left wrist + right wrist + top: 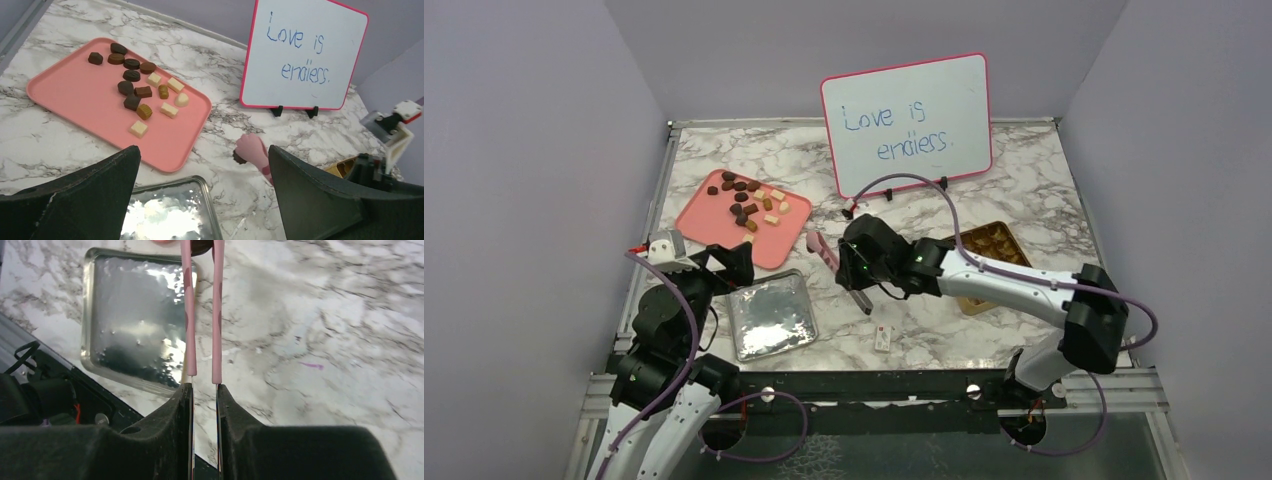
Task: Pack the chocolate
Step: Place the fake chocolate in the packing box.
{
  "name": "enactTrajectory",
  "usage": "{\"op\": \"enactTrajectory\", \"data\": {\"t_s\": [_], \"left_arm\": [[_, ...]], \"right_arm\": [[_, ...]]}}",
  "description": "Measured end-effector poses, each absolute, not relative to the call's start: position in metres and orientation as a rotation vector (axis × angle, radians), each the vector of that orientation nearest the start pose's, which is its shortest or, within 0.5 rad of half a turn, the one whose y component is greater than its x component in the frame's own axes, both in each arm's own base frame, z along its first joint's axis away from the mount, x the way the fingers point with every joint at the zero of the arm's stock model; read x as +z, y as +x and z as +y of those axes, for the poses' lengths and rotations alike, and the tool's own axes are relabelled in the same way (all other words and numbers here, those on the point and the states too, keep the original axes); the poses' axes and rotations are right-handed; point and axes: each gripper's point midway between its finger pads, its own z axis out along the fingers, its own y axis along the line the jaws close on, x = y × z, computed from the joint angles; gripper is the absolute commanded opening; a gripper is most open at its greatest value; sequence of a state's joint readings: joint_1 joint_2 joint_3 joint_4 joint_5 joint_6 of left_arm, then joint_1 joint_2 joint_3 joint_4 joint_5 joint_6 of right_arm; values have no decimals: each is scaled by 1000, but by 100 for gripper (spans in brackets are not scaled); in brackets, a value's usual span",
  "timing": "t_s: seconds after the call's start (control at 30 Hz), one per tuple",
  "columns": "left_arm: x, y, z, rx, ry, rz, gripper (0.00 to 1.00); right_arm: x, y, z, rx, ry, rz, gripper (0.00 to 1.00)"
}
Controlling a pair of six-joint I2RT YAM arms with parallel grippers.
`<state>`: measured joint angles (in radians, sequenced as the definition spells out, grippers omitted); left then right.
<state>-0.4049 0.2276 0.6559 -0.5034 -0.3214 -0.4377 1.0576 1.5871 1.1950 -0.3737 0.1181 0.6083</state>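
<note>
Firmly, right hand (pixel 204 390) clamps slim pink tongs (pixel 217 315) pinching dark chocolate (pixel 239 158).

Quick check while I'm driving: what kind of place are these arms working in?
Most likely a staged robot test booth, not a real kitchen or shop: plain lilac walls box in a marble-patterned table, and the props are a handwritten whiteboard and a pink tray of chocolates.

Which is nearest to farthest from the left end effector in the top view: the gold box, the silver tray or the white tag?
1. The silver tray, just right of the left end effector and a little nearer the arm bases.
2. The white tag, further right, around mid-width near the front edge.
3. The gold box, far over on the right side.
</note>
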Motion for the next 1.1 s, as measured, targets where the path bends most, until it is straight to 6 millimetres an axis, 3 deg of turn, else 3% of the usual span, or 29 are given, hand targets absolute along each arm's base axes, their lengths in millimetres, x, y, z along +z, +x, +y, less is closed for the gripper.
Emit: {"op": "enactTrajectory", "data": {"t_s": [0.3, 0.47, 0.7, 1.1], "left_arm": [[272, 203, -47, -385, -263, 1644, 99], [272, 203, -48, -389, -259, 1645, 99], [271, 203, -49, -391, -256, 1649, 99], [272, 203, -50, -396, -254, 1645, 99]], "right_arm": [[181, 212, 295, 441, -232, 2330, 22], [190, 214, 246, 283, -91, 2327, 21], [181, 218, 195, 112, 38, 2363, 21], [141, 237, 115, -114, 265, 2455, 22]]}}
